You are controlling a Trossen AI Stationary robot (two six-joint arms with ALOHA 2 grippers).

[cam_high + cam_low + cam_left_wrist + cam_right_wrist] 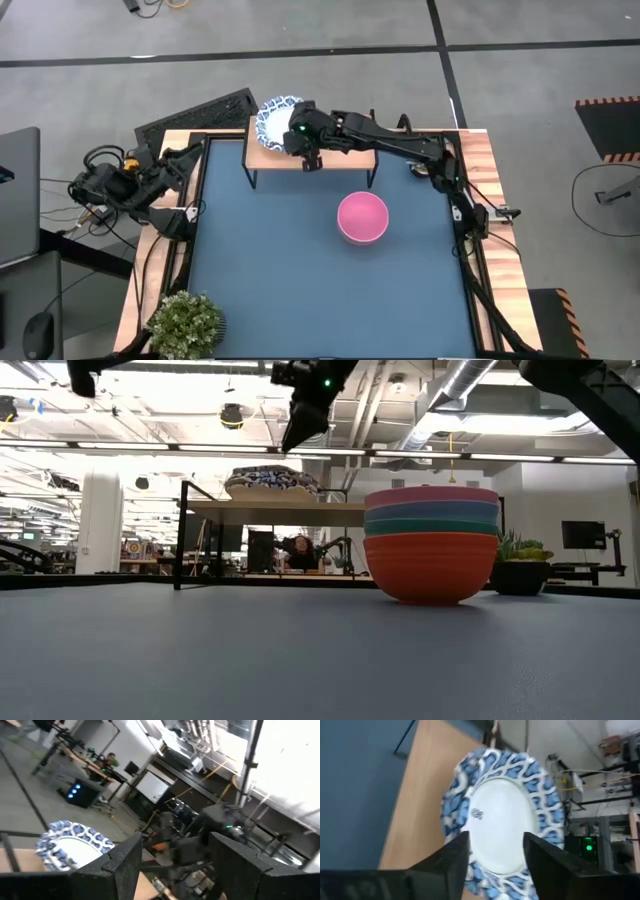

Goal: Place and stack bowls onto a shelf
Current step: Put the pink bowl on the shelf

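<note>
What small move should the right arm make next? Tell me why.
Probably lift the right tool clear and swing it toward the stack of bowls on the table. The blue-patterned plate already sits on the shelf, the tool hovers open above it, and the stack isn't shelved yet.

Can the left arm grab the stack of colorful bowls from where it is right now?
Probably not without moving a lot. The left gripper sits folded back at the table's left edge, while the stack of bowls stands toward the right side. Nothing blocks the blue surface between them, though.
</note>
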